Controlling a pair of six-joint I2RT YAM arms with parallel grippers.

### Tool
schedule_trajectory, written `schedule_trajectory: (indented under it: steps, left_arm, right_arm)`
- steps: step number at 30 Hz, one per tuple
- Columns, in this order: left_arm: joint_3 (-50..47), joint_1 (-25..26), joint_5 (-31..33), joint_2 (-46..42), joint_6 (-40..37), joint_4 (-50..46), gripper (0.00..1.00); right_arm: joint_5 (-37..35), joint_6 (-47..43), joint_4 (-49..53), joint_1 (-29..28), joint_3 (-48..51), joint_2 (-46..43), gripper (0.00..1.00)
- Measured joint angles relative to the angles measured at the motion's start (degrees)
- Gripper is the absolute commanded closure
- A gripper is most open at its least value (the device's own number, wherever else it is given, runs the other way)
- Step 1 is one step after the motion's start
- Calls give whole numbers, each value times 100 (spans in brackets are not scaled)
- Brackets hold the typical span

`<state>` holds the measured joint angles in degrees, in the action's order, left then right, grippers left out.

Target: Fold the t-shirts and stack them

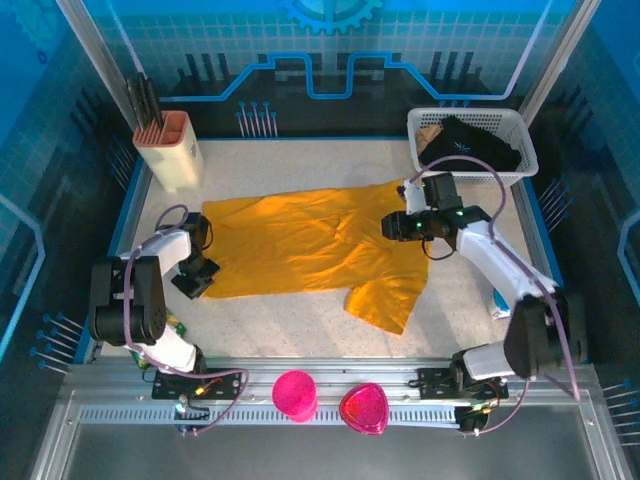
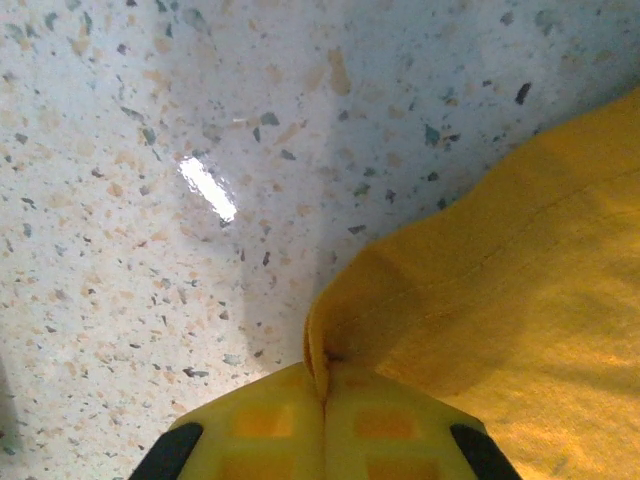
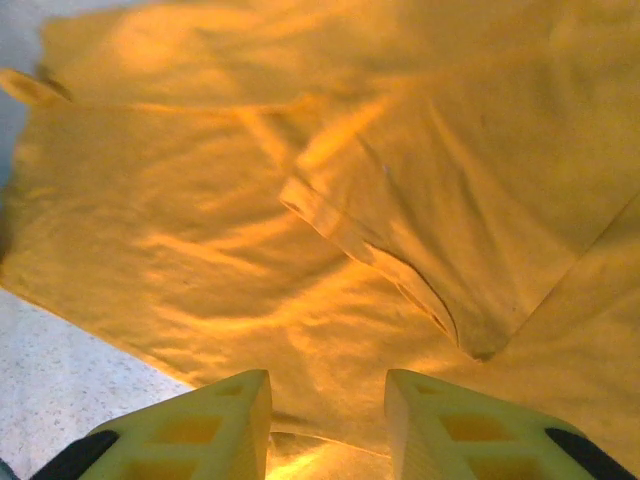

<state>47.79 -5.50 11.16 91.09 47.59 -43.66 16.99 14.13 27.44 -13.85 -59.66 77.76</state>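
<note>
The t-shirt (image 1: pixel 300 245) lies spread across the middle of the table (image 1: pixel 280 325), one sleeve trailing toward the near edge. The left gripper (image 2: pixel 325 390) is clenched on its left hem corner, whose tip vanishes between the fingers. The right gripper (image 3: pixel 328 400) hangs over the shirt's right part, fingers parted with nothing between them; they do not touch the cloth. A basket (image 1: pixel 478 114) at the far right holds dark, indistinct clothes.

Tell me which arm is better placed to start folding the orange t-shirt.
Left. The left hand is shut on the t-shirt edge, likely ready to lift; the right hand stands open above the fabric, gripping nothing.
</note>
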Motion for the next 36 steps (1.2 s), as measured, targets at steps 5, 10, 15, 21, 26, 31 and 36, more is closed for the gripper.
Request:
schedule_trajectory:
  steps: [5, 10, 15, 21, 26, 31, 36]
  left_arm:
    - [9, 0, -7, -11, -127, -11, 100]
    - [7, -9, -52, -28, -282, -4, 100]
    - [7, -37, -116, -28, -450, 2, 100]
    - [-133, -42, -170, -212, -584, 195, 100]
    - [-264, -28, -409, -496, -719, 841, 100]
    - [-264, -28, -463, -907, -772, 1121, 100]
    - [-264, -28, -461, -1106, -807, 1110, 100]
  right_arm:
    - [26, -518, -299, -63, 166, -1580, 45]
    - [151, -1519, -199, -199, 299, -2140, 44]
    - [-354, -2929, 933, -855, 98, -1956, 35]
    - [-1635, -4883, 2157, -2350, 562, -1707, 36]
    - [-2072, -5536, 2632, -3003, 1440, -1475, 38]
    - [-2317, -5567, 2645, -3381, 1652, -1071, 42]
    - [-2549, -5547, 2511, -3565, 1766, -372, 42]
